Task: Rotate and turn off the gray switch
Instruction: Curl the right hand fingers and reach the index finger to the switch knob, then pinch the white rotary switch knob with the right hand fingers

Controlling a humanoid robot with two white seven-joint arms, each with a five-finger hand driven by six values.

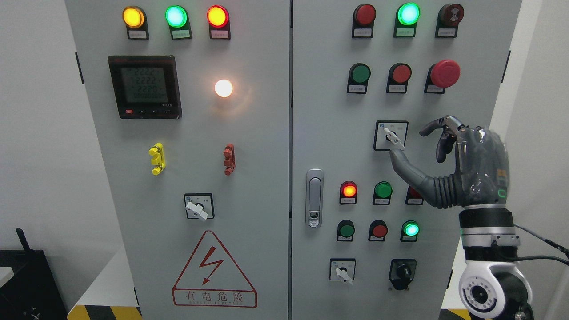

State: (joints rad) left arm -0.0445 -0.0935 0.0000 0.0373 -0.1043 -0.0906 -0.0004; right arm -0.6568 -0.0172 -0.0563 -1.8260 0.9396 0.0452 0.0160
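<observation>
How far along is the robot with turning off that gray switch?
Done: the right hand has reached the gray switch on the right cabinet door. In hand: its thumb sits just below the lever, fingers spread, not gripping. Left: grasp the lever and rotate it off.

Even, bright light is falling on the pale gray metal cabinet (249, 133) ahead of me. The round white lamp (223, 88) at left is blooming with glare. My dark right hand (462, 164) is showing sharp, casting hardly any shadow.
</observation>
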